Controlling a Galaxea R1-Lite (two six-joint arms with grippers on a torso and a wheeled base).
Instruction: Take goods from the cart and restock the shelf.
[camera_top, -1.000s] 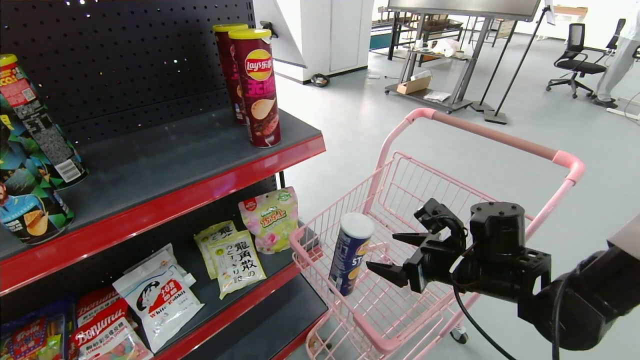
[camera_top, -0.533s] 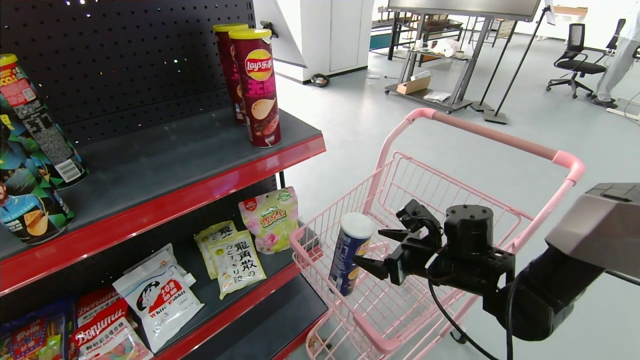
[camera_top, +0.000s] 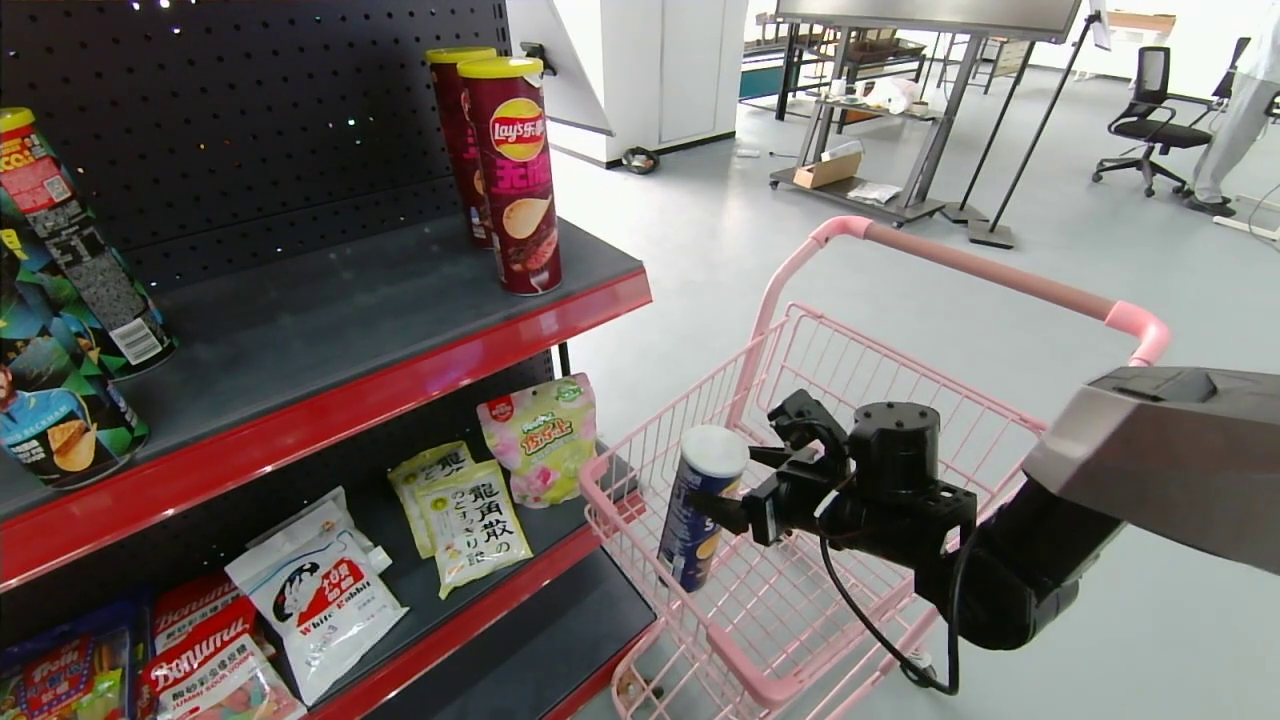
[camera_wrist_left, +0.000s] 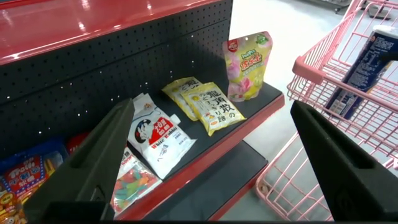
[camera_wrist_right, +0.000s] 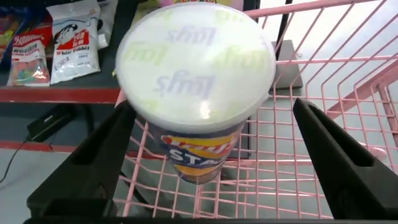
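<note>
A dark blue chip can with a white lid stands upright in the front left corner of the pink cart. My right gripper is open at the can's upper part, one finger on either side, not closed on it. In the right wrist view the can's lid sits between the open fingers, with the cart's wire behind. My left gripper hangs open and empty before the lower shelf; the can and cart lie off to one side.
Two maroon chip cans stand on the right end of the upper shelf board, with patterned cans at its left. Snack bags lie on the lower shelf. Open grey floor lies beyond the cart.
My right arm has pushed left across the cart toward the blue can; the open fingers now flank it. The can, cart and shelf goods have not moved.
</note>
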